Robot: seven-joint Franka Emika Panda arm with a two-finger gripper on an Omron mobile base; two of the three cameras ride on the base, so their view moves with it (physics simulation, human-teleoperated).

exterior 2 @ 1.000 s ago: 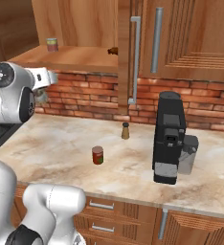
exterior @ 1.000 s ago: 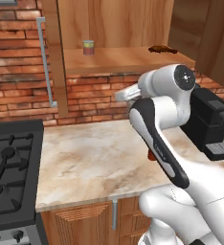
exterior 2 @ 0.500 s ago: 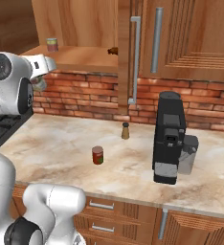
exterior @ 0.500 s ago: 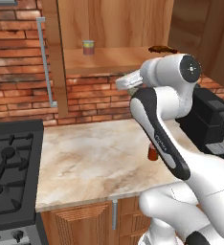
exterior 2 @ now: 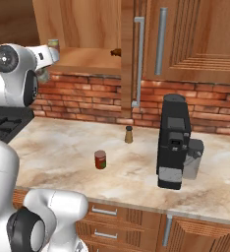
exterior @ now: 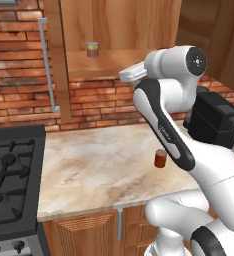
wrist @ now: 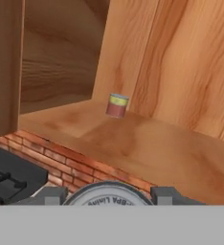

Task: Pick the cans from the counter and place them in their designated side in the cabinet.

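Observation:
My gripper [wrist: 109,198] is shut on the silvery can [wrist: 109,196]; its round lid with printed lettering shows between the two finger tips. The hand [exterior: 133,73] hangs in front of the open cabinet, just below the front edge of its wooden shelf [wrist: 147,139], and points inward. The plain dark red can [exterior: 160,158] [exterior 2: 100,160] stands upright on the beige marbled counter [exterior: 94,165] [exterior 2: 58,147], well below the hand.
A greenish-topped can with a red band [wrist: 117,105] [exterior: 92,49] stands at the shelf's back left. The cabinet door's grey bar handle [exterior 2: 139,61] hangs right of the opening. A brown shaker [exterior 2: 129,134] and black coffee machine [exterior 2: 173,140] stand on the counter; the black stove [exterior: 9,185] lies left.
The hand with the silvery can has risen and swung up toward the cabinet shelf. The dark red can has stayed put on the counter.

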